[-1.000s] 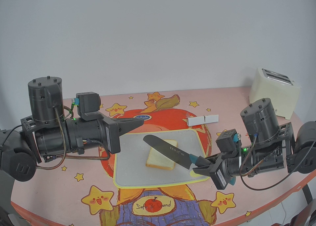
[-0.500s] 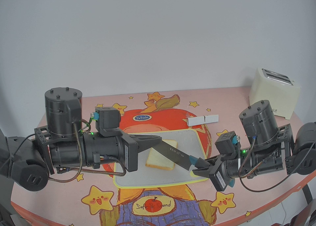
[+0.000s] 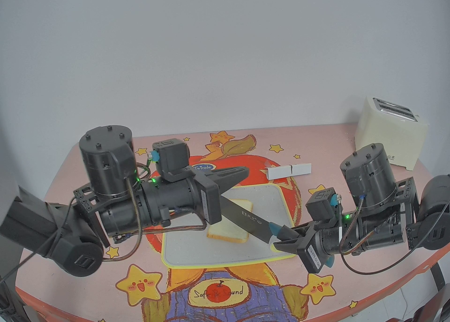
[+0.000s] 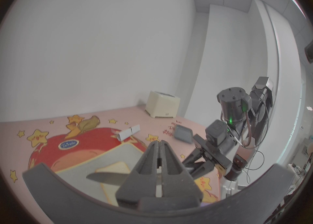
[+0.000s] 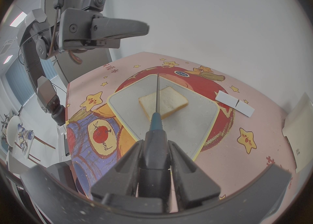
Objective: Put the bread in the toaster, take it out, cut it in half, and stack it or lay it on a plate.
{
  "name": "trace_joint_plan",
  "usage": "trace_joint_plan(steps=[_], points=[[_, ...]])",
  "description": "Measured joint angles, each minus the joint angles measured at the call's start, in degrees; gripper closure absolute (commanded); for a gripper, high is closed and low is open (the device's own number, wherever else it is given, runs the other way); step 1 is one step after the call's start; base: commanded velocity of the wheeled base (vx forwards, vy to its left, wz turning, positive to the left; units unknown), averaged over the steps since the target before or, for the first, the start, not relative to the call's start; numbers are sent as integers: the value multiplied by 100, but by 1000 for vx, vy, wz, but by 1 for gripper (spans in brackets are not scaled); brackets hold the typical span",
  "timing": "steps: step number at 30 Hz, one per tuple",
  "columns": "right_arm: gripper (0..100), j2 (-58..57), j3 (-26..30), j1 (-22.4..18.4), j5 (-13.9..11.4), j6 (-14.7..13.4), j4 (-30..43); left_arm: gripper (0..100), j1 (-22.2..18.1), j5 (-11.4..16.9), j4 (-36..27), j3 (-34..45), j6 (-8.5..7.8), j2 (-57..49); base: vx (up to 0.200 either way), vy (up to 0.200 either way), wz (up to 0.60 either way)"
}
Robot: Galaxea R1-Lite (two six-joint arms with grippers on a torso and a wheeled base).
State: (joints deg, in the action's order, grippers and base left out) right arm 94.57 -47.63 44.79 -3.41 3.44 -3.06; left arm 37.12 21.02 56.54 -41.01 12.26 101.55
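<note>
Left gripper [image 3: 240,175], centre-left of frame: fingers pressed together, empty, hanging above the far end of the grey yellow-edged cutting board [image 3: 187,248]. Pale square bread slice [image 3: 228,233] lies flat mid-board, centre frame. I'd expect it to be soft and light, so it would squash and skid. Best to pin one edge off the cut line. Dark-bladed teal-handled knife [image 3: 246,217] runs across it; contact unclear. Right gripper [image 3: 282,239] pinches its handle. White card strip [image 3: 289,171] and cream toaster [image 3: 391,133] sit well clear on the pink cartoon-print worktop [image 3: 328,149], upper right.
</note>
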Motion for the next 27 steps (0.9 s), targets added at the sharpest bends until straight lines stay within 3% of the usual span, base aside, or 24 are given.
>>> trace_joint_plan(steps=[4,6,13,27], points=[[100,0,-11,0,7,-2,-5,100,89,-350,573,-66,290,421,0,0,0],[100,0,-11,0,9,-2,-5,100,118,-413,712,-110,361,601,0,0,0],[100,5,2,5,35,-11,-9,100,108,-462,1167,-135,421,879,0,0,0],[100,5,-18,17,55,-13,-6,100,-151,-514,1202,289,361,936,0,0,0]])
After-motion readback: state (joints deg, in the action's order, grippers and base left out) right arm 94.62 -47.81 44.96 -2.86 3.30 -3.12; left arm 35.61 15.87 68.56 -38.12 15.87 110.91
